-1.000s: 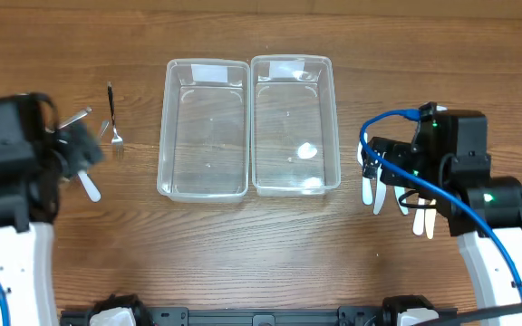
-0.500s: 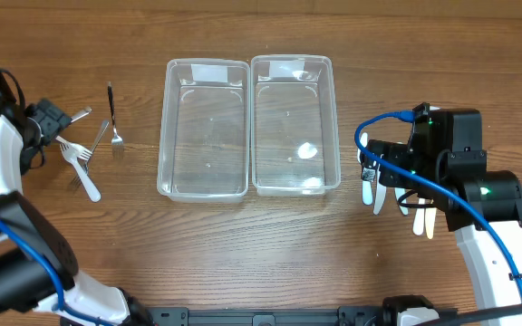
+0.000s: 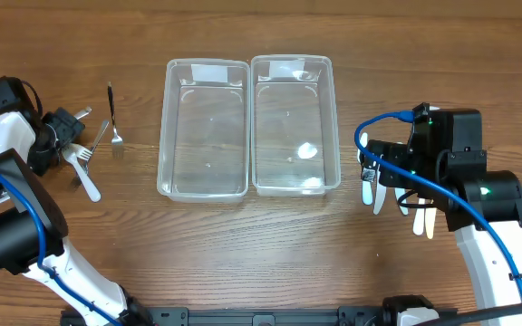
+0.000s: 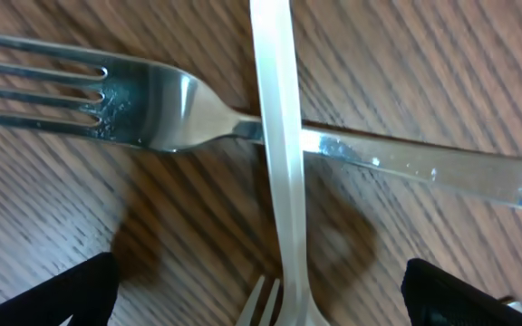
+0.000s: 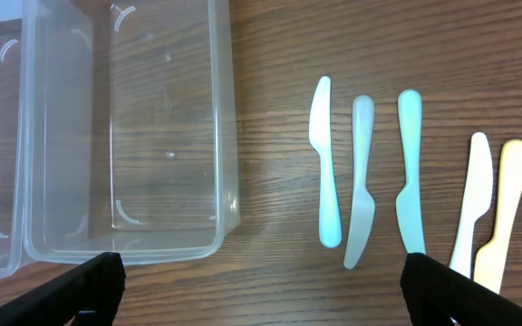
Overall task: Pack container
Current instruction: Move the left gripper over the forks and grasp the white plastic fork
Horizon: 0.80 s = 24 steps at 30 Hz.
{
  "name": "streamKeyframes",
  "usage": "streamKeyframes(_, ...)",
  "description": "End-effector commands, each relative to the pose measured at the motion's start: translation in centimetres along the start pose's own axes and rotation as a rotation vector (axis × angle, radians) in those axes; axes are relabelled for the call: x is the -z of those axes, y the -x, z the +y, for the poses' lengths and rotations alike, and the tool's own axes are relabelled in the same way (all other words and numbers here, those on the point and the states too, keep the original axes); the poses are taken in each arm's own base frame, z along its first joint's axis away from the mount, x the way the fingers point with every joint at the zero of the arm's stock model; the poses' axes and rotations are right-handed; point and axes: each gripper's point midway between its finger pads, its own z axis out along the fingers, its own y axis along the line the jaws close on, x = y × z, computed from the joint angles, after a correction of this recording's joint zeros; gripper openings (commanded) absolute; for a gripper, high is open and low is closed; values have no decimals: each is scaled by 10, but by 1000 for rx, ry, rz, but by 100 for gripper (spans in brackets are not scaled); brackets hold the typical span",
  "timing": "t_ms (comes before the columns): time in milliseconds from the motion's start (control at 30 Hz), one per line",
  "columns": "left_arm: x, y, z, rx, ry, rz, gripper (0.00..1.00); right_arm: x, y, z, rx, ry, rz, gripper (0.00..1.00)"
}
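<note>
left tool (image 4: 265,292) spread wide apart, clamped on nothing, low over two crossed forks. metal fork (image 4: 170,95) lying sideways across the wrist view, tines toward the left finger. white plastic fork (image 4: 275,136) laid over its neck, handle running straight up the gap between the fingers. by the look of it, plastic handle square to the closing line, so the easier pinch; metal fork along that line, likely wanting a wrist turn first. other forks (image 3: 114,118) just beside on the surface (image 3: 261,263).

right tool (image 5: 261,292) likewise wide apart and empty, above a row of plastic knives (image 5: 410,172), long axes roughly parallel, pointing away from the wrist.

two clear containers side by side mid-surface, nothing in either. left container (image 3: 204,127) well apart from the forks, toward the centre. right container (image 3: 294,109) near the knives, on their inner side. judging by nearness: forks for the left arm, knives for the right.
</note>
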Motion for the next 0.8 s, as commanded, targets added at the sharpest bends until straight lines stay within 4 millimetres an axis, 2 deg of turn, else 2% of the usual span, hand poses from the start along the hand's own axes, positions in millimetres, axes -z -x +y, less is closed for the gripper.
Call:
streamKeyframes(0,-3,8,6,18,44,-31,97,6,8,4,6,17,-27,100)
streamKeyframes(133,-3,10,9,32,62,-39,92,6,8,6,6,26,-25,100)
streamKeyframes(200,-3,9,9,32,63,-39,80,6,8,6,6,26,-25,100)
streamKeyframes(267,-3,9,9,40,62,-39,74,6,8,6,6,26,-25,100)
streamKeyframes(333,-3,10,9,40,62,-39,57,6,8,6,6,26,-24,100)
streamKeyframes(467,-3,8,10,39,64,-35,42,6,8,6,6,26,-24,100)
streamKeyframes(533,-3,8,9,39,64,-36,43,6,8,6,6,26,-23,100)
streamKeyframes(567,-3,9,9,39,62,-39,51,6,8,6,6,26,-23,100)
streamKeyframes(600,-3,10,8,38,60,-43,54,6,7,6,6,26,-22,100)
streamKeyframes(667,-3,13,7,40,54,-54,49,6,6,5,6,25,-18,100)
streamKeyframes(767,-2,16,12,80,84,-74,49,6,3,5,4,23,-5,100)
